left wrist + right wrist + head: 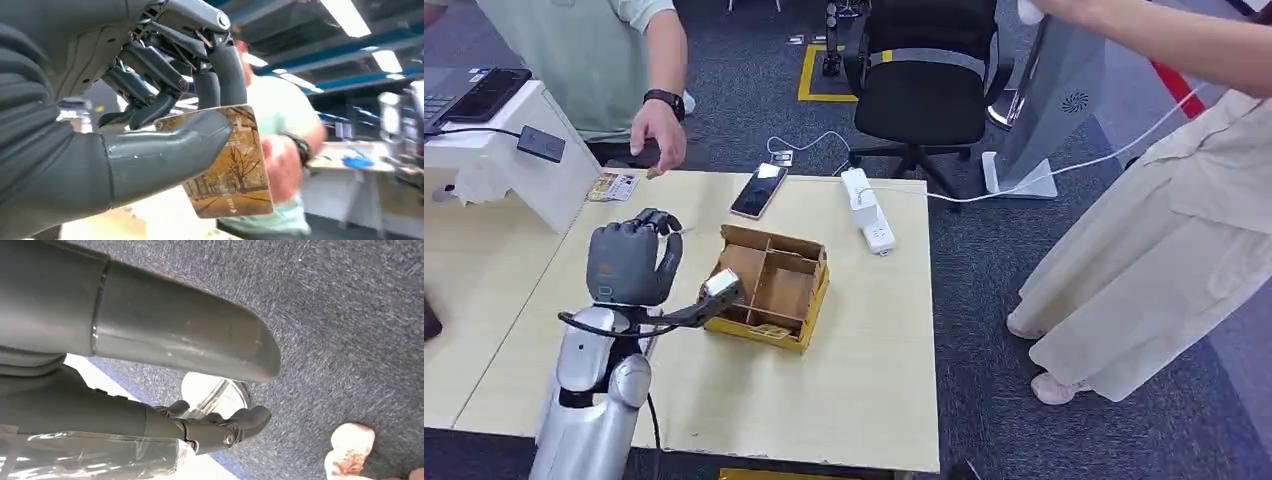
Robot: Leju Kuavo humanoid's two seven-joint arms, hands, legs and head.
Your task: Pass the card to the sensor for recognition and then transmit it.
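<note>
The left hand (165, 115) pinches the card (235, 165), printed with autumn trees, raised above the desk (844, 390) near a person's hand (659, 130); its writing is unreadable. The right hand (200, 420) hangs empty, fingers apart.

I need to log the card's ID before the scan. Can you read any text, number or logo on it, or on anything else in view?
Nothing can be quoted.
Card in the left robot hand: autumn tree picture with small white marks near one edge, too blurred to read.
Cards at the table's far edge: print too small.
Phone: screen shows no readable text.
Power strip: no legible marking.
Grey stand: a round dotted pattern, no words.
</note>
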